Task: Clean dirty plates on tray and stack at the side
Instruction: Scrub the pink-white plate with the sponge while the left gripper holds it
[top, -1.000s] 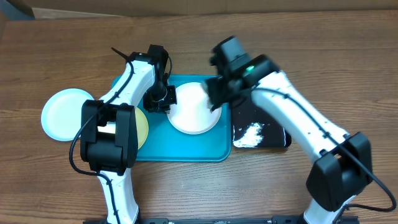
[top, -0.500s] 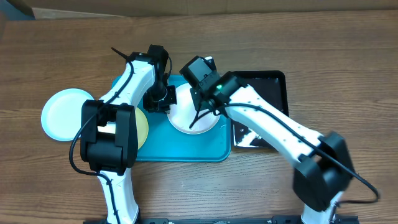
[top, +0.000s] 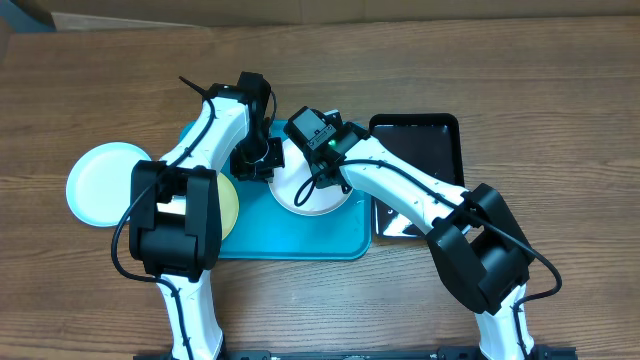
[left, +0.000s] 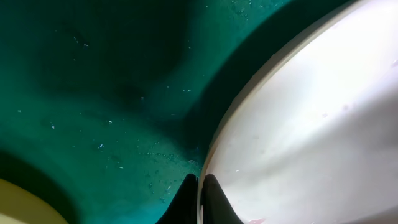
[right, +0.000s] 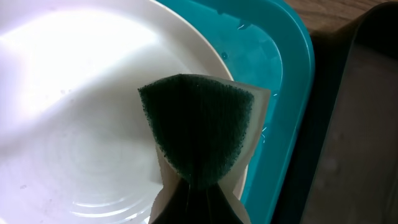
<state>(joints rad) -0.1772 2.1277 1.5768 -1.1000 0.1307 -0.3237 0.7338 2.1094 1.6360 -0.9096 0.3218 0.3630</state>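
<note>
Left gripper (left: 200, 194): I see it clamped on the rim of the white plate (top: 295, 196), one dark fingertip on either side of the edge, at the plate's side facing the counter's left edge.
Right gripper (right: 191, 205): it is closed on a green sponge (right: 198, 127), pinching it at the folded lower end. The green scouring face is towards my wrist camera, with the pale backing showing behind it.
Sponge position: over the white plate, close to the rim that faces the counter's right edge. I cannot tell whether it presses on the plate.
White plate: inside the teal tray (top: 300, 240), in the tray's half nearer the far edge of the counter, between my two grippers.
Yellow-green plate (top: 229, 205): also in the teal tray, on its left side, mostly hidden under my left arm.
Aqua plate (top: 100, 185): on the bare wooden counter (top: 500, 80), off the tray, towards the left edge.
Teal tray: mid-counter.
Black tray (top: 425, 150): just beside the teal tray, on the side of the right edge. A white patch shows at its near end, foam or glare, I cannot tell which.
</note>
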